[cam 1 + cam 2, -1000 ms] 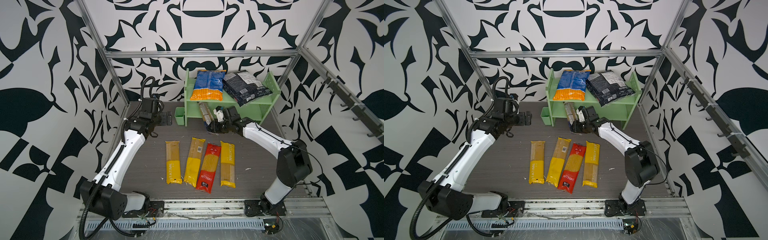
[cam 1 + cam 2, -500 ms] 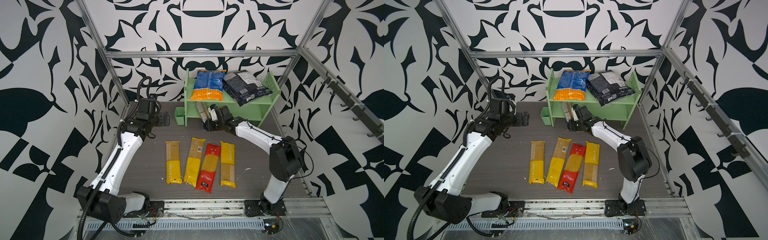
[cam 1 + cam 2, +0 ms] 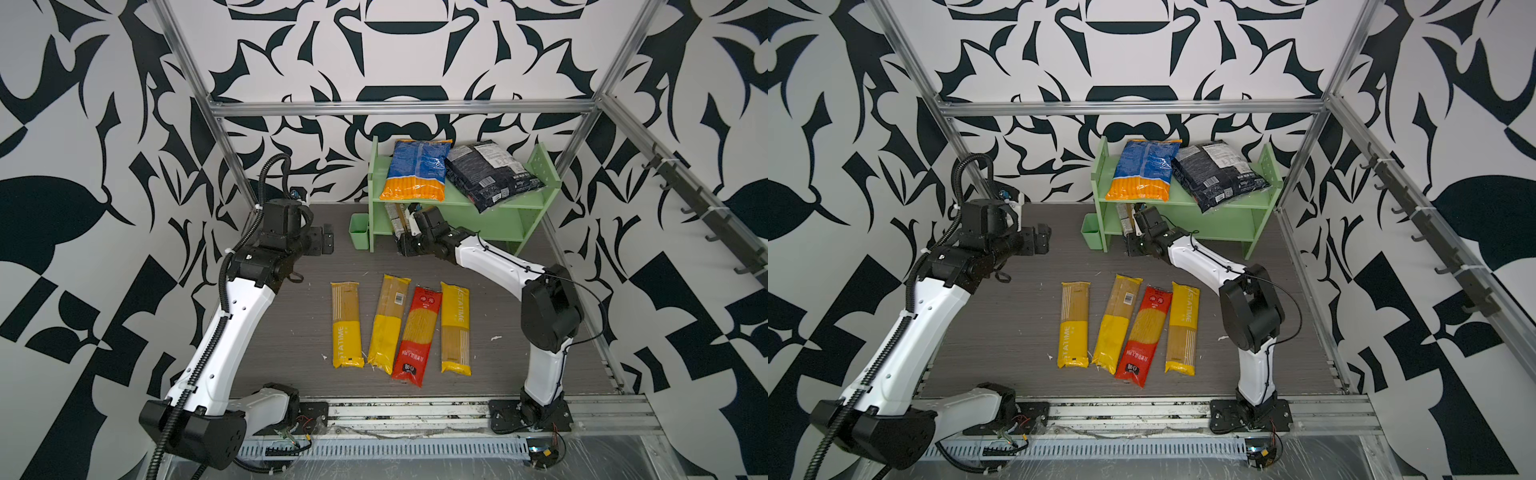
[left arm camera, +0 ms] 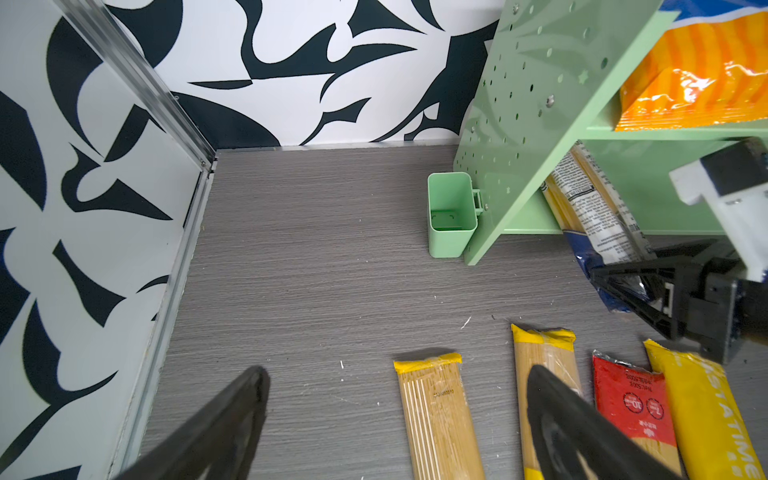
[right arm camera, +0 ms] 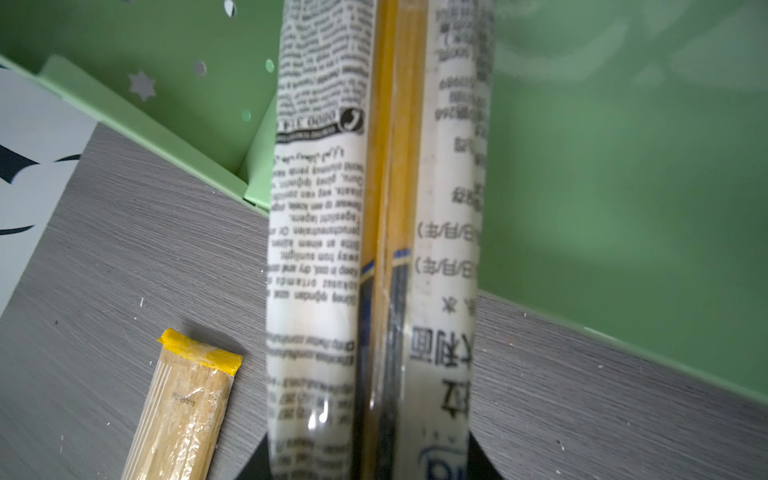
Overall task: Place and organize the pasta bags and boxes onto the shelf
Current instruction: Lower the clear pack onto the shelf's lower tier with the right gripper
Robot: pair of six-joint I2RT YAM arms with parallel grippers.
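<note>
Right gripper (image 3: 402, 244) part-closed, clamping the near end of the navy-clear spaghetti pack (image 5: 316, 249). Far end reaches into the shelf's (image 3: 511, 216) lower tier (cup-side end). Left gripper (image 3: 326, 245) spread wide, empty, above the table (image 3: 299, 332).

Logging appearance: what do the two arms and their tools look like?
White shells, black joints. The left arm carries a ribbed black cable conduit; the right arm a thin black wire. The left tool and right tool have black tapered fingers.

Black-and-white patterned walls (image 3: 415, 62), grey wood-grain floor (image 3: 299, 332)
</note>
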